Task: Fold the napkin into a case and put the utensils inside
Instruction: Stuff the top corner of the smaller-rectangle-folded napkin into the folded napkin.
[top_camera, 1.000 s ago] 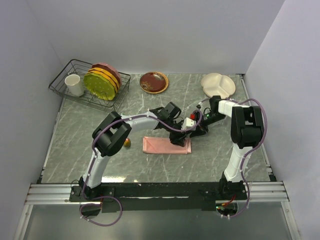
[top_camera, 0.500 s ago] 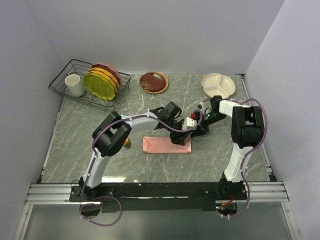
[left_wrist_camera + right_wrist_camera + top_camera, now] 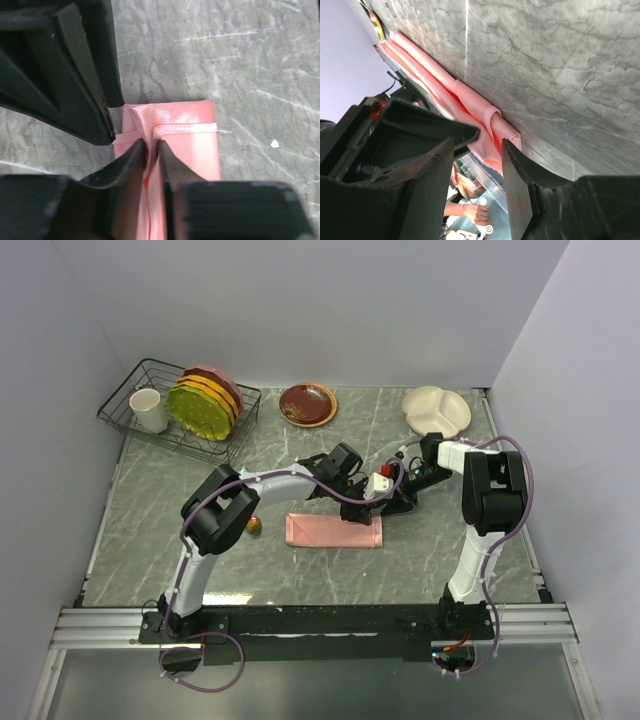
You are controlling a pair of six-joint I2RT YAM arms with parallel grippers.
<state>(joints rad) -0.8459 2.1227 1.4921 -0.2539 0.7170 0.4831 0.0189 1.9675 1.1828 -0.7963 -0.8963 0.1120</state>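
Note:
The napkin (image 3: 325, 531) lies on the grey marble table as a narrow salmon-pink case in front of both arms. My left gripper (image 3: 362, 515) is at its right end, shut on a raised fold of the cloth (image 3: 192, 150), which is pinched between the fingers (image 3: 172, 165). My right gripper (image 3: 388, 505) is just right of it, low over the table and open, with the case's end (image 3: 470, 97) lying beyond its fingertips (image 3: 512, 165). A small gold-coloured utensil head (image 3: 255, 526) shows left of the case, partly hidden by the left arm. I cannot tell fork from spoon.
A wire dish rack (image 3: 130, 390) with a white cup (image 3: 149, 410) and upright plates (image 3: 205, 402) stands at the back left. A brown plate (image 3: 307, 404) is at the back centre. A cream divided plate (image 3: 436, 410) is at the back right.
The left arm's elbow has shifted slightly left. Both grippers stay at the case's right end and the cloth has not visibly moved.

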